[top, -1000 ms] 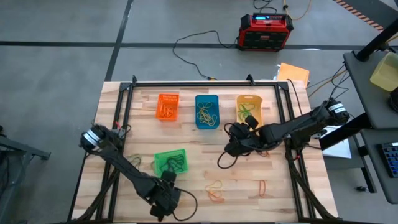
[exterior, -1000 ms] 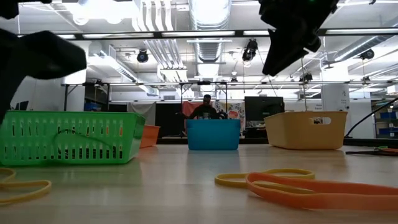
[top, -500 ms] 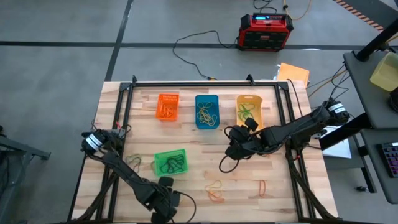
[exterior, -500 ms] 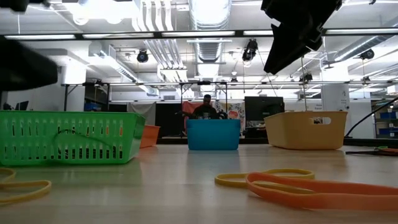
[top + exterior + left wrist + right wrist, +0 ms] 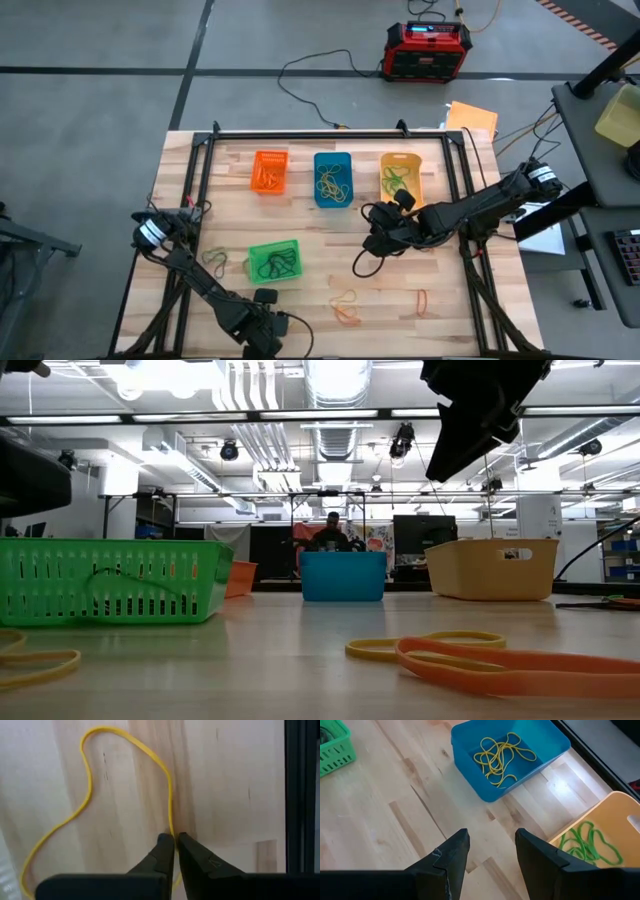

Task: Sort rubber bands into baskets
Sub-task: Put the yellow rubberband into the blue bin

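Note:
Near the table's front edge, my left gripper (image 5: 262, 330) (image 5: 173, 838) points down, shut on a yellow rubber band (image 5: 87, 805) that lies flat on the wood. My right gripper (image 5: 375, 238) (image 5: 491, 851) hangs open above the table near the blue basket (image 5: 333, 179), touching nothing. The orange basket (image 5: 270, 172), the blue one and the yellow-orange basket (image 5: 401, 178) stand in a row at the back. The green basket (image 5: 274, 261) stands nearer the front. All hold rubber bands. Loose bands (image 5: 345, 305) (image 5: 422, 298) lie on the wood at the front right. My left gripper pinches one strand of the yellow band's loop (image 5: 171, 826) between its two fingertips (image 5: 164, 842). The fingers come from above, pointing down, and lie across the strand. The band rests slack on the table, spread in an open loop.
Another loose band (image 5: 213, 258) lies left of the green basket. The table's black frame rail (image 5: 300, 795) runs close beside my left gripper. A red-and-black box (image 5: 428, 50) with cables stands on the floor beyond the table. A person (image 5: 331, 532) shows far behind.
My left arm has swung toward the table's near edge and sunk lower. In the low view its dark bulk has slid out toward the picture's left edge. The right arm and the baskets have kept still.

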### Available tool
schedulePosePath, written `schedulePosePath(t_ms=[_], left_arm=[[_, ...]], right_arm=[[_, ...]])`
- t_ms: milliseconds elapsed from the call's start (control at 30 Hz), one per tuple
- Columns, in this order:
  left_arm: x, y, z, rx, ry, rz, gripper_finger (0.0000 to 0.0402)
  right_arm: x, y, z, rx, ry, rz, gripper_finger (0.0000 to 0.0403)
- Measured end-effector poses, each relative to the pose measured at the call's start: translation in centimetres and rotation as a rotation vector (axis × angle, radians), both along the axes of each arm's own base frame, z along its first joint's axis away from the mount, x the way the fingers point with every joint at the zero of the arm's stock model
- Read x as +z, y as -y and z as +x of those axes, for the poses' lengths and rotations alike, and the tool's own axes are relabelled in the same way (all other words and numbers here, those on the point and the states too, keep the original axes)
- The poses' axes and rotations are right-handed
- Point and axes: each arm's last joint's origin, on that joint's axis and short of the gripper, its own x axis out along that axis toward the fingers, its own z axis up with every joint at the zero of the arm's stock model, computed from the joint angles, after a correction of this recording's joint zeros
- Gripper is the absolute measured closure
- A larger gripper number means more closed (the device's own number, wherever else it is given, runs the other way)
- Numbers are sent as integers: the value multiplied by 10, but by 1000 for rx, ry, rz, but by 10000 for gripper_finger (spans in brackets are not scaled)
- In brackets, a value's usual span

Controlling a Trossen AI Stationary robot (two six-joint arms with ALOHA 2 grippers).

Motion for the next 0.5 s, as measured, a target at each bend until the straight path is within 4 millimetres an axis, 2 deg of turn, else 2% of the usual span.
schedulePosePath(t_ms=[233, 500], left_arm=[[11, 2, -1, -16, 50, 39, 401], [67, -1, -1, -31, 258, 102, 401]], right_arm=[[0, -1, 0, 2, 1, 0, 248], [0, -1, 0, 11, -2, -5, 248]])
